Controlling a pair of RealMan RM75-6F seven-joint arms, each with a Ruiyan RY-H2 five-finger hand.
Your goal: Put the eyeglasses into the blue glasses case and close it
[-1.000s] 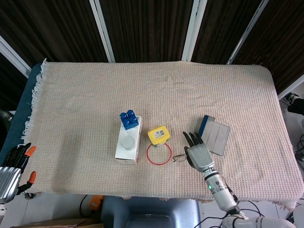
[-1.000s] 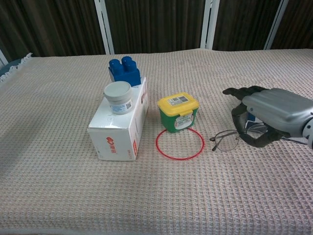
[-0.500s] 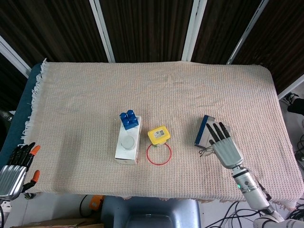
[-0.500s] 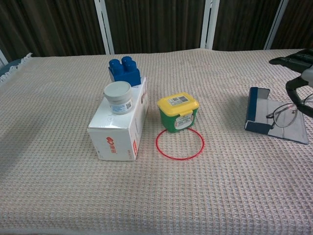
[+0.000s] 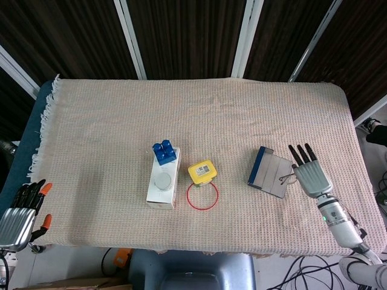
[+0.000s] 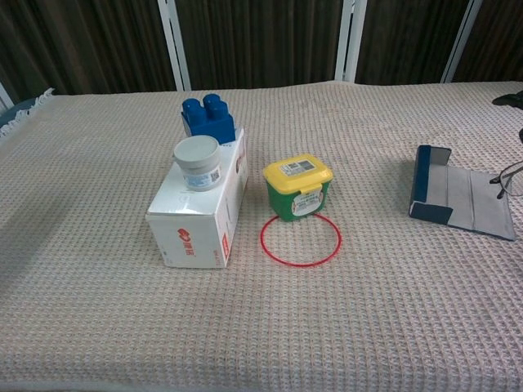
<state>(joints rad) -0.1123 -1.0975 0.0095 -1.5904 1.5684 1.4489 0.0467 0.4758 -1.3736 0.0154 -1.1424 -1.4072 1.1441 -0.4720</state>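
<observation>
The blue glasses case [image 5: 270,173] lies open on the cloth, with its blue wall [image 6: 426,183] standing on the left and its grey flap [image 6: 478,200] spread flat to the right. My right hand [image 5: 311,174] hovers just right of the case, fingers pointing away from me. It holds the thin wire eyeglasses [image 5: 286,177] at the flap's right edge. In the chest view only a bit of the eyeglasses' frame [image 6: 508,172] and a dark fingertip [image 6: 511,99] show at the right border. My left hand [image 5: 18,216] hangs off the table's near left corner, holding nothing.
A white box [image 5: 162,181] with a blue block [image 6: 207,117] and a white jar [image 6: 198,162] on it stands left of centre. A yellow-lidded green tub [image 6: 298,187] and a red ring [image 6: 301,239] sit between the box and the case.
My right hand has carried the eyeglasses rightward, from beside the red ring, over the case, to the case's right edge. The left hand has barely moved.
</observation>
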